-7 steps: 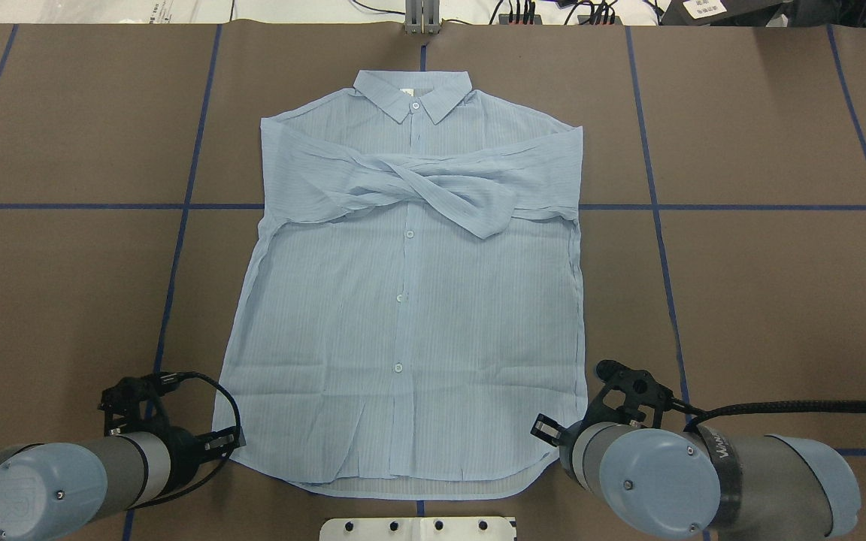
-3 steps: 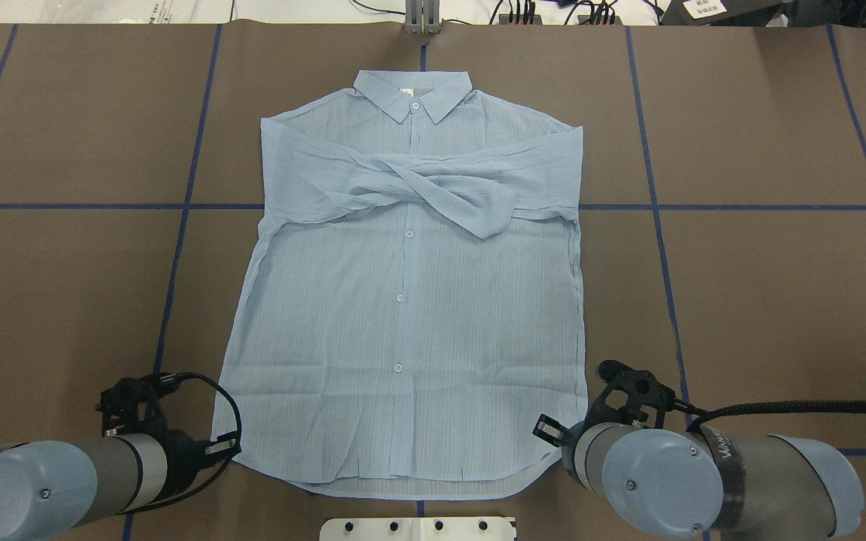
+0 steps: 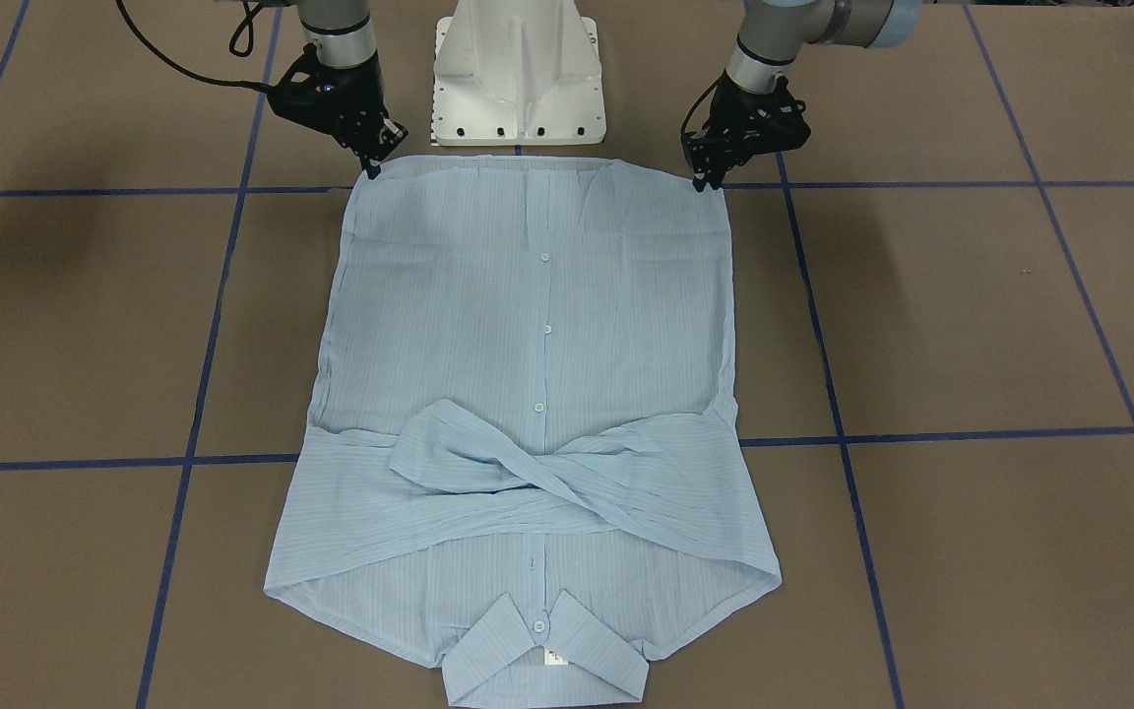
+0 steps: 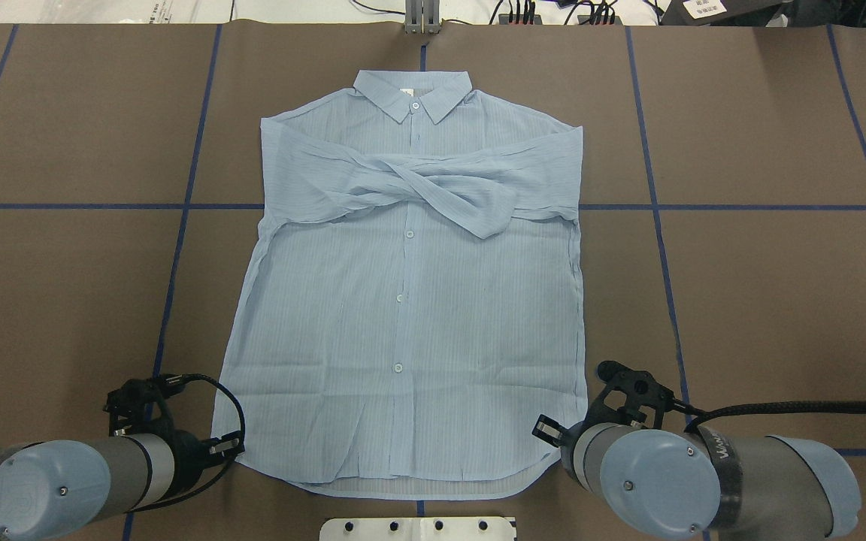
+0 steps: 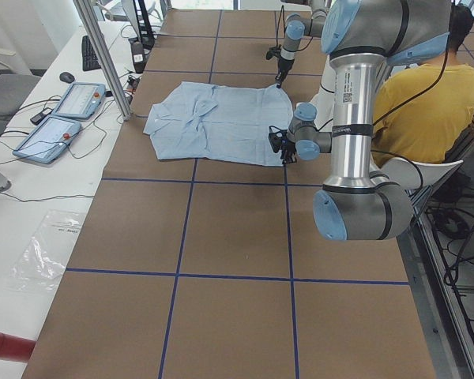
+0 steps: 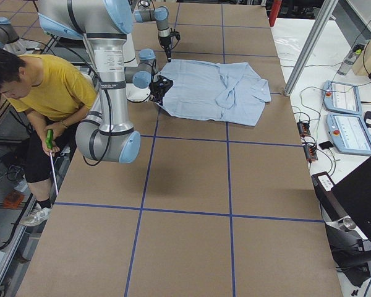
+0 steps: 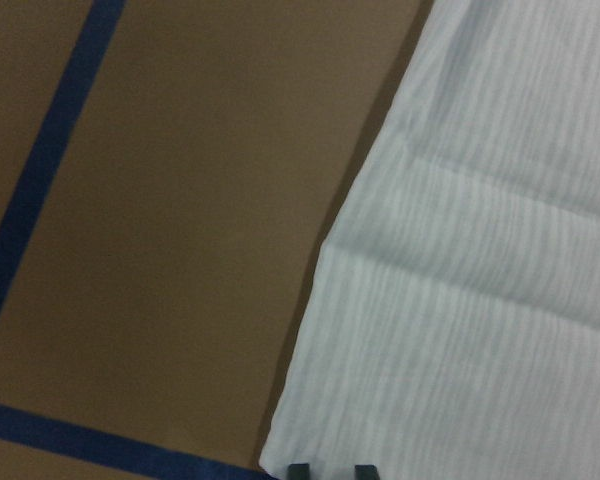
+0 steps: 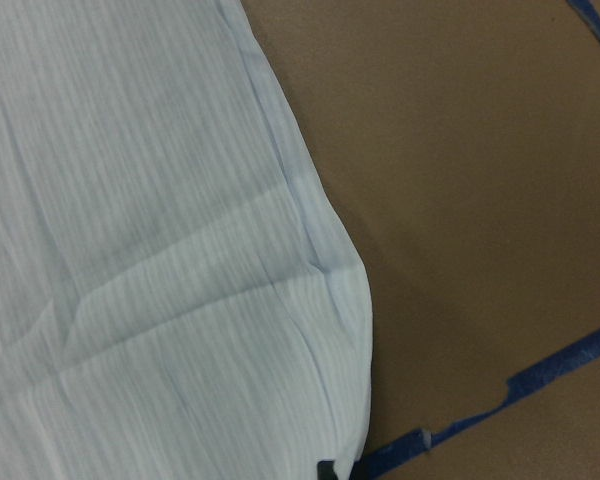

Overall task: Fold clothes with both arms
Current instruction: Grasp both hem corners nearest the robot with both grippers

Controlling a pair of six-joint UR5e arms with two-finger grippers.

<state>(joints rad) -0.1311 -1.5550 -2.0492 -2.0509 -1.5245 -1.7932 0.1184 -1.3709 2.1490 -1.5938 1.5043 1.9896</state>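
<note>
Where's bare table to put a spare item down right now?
Bare table flanks the shirt on both sides, plus a thinner strip beyond the collar. The robot's edge is crowded: left gripper, right gripper and white pedestal base at the hem.

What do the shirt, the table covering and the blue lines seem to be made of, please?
The shirt looks like thin, matte woven cloth, perhaps light cotton: fine stripes, soft creases, lower layers showing faintly through. The table covering looks like matte brown paper or card; its flat, glare-free surface leaves this open. The blue lines seem to be tape: one end looks torn.
</note>
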